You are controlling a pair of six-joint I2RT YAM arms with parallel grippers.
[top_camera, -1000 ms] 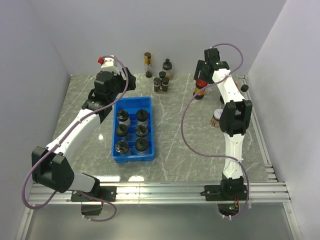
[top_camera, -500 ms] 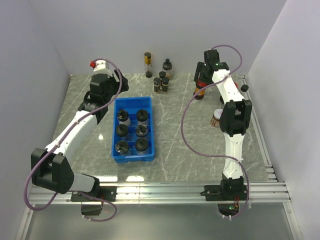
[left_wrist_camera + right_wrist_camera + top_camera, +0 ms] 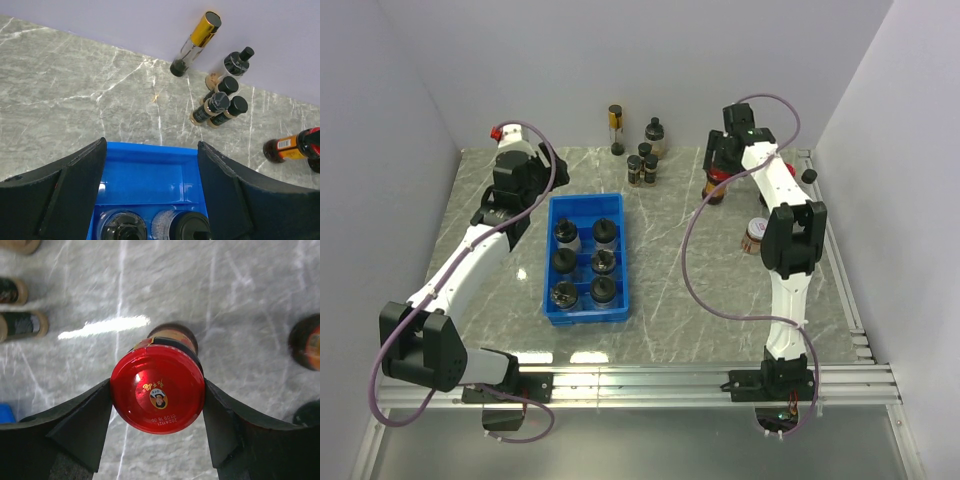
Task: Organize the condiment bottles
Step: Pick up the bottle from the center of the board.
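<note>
My right gripper point(image 3: 157, 386) is shut on a dark jar with a red cap point(image 3: 157, 390), both fingers pressed on the cap's sides; the jar point(image 3: 717, 184) stands at the back right of the table. Open and holding nothing, my left gripper point(image 3: 151, 145) hangs over the far end of the blue tray point(image 3: 145, 175), near its back left corner point(image 3: 542, 180). Several black-capped jars point(image 3: 582, 262) stand in the tray. A tall gold-capped bottle point(image 3: 197, 40) and a cluster of small black-capped bottles point(image 3: 220, 100) stand at the back wall.
The tray's far compartment point(image 3: 586, 207) holds nothing. Another jar point(image 3: 755, 235) stands beside the right arm's forearm, and a dark one point(image 3: 808, 176) near the right edge. Walls close the table at the back and on both sides.
The left gripper has swung left. The right gripper has narrowed onto the red cap and shifted slightly left.
</note>
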